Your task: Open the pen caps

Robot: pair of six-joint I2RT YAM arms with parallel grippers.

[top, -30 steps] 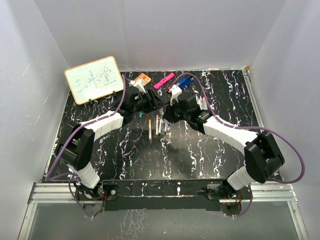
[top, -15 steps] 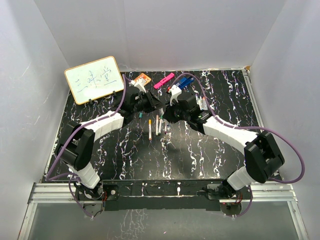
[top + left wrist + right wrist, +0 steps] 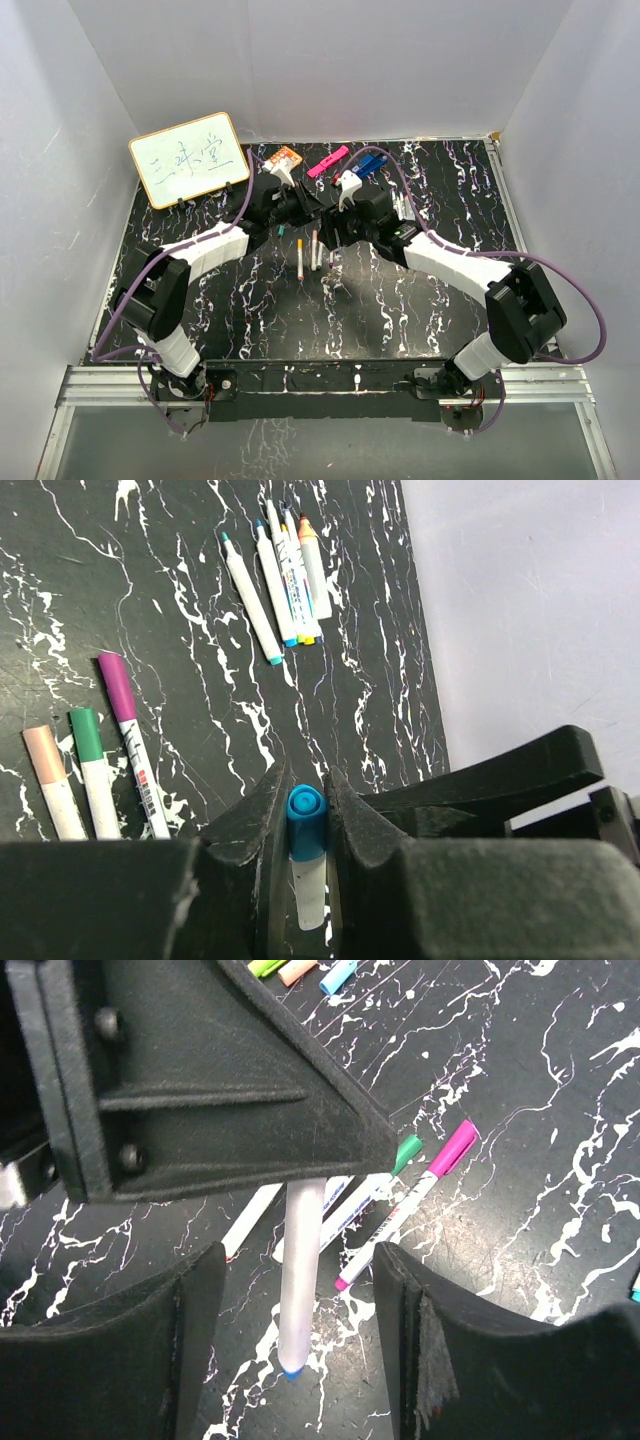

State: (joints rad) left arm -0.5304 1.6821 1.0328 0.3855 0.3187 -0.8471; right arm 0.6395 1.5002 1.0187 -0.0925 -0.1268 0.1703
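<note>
Left fingers (image 3: pixel 352 815): clenched on the blue cap (image 3: pixel 305 818) of a white pen, held up above the surface (image 3: pixel 150 600)
Pen barrel (image 3: pixel 300 1270): pokes out from under the left arm's black wrist and hangs between the right fingers, touching neither as far as I can see
Right fingers (image 3: pixel 395 1320): released, standing apart on either side of the barrel (nothing in them from where I stand)
Capped pens waiting: purple cap (image 3: pixel 113 675), green cap (image 3: pixel 85 735) and peach cap (image 3: pixel 42 755), lying side by side below the held pen
Risk, drop: only the cap is gripped, so if it sits loosely the barrel could slide out and fall among the pens underneath
Risk, skew: if the right fingers close off-centre they would likely shove the barrel sideways and lever it in the cap instead of pulling straight
Risk, slip: the barrel looks smooth, and a weak pinch might just slide along it and leave the cap on
Risk, knock: the two wrists sit very close together, so a hasty pull could bump one against the other
</note>
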